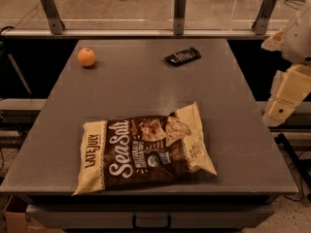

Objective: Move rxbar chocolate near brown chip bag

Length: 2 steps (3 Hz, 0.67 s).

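Small black rxbar chocolate point(182, 57) lies flat at the back, well apart from the brown chip bag point(146, 149) up front; gripper point(279, 110) hangs far right.

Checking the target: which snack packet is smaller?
The rxbar chocolate, flat and black, at the back; the brown chip bag is far larger. Hand: right of the table.

Brown chip bag point(146, 154) reads "Late July", "Sea Salt".
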Each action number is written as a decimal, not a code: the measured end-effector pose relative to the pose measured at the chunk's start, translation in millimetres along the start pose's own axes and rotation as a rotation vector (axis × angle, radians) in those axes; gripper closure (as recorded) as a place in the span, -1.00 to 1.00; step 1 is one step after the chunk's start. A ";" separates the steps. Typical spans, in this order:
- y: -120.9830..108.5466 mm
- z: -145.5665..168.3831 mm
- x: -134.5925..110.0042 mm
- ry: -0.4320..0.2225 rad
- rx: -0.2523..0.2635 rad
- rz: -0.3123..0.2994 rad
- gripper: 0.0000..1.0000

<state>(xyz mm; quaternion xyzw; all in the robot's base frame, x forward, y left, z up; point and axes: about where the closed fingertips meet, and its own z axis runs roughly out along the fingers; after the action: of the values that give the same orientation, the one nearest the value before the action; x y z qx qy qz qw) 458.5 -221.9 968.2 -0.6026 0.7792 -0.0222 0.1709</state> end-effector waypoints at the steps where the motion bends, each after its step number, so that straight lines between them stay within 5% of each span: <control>1: -65.1 42.6 0.6 -0.095 0.013 0.000 -1.00; 2: -120.2 81.5 -5.0 -0.172 0.016 0.016 -1.00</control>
<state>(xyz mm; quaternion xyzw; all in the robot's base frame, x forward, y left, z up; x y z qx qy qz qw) 595.5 -236.0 921.7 -0.5947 0.7662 0.0248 0.2422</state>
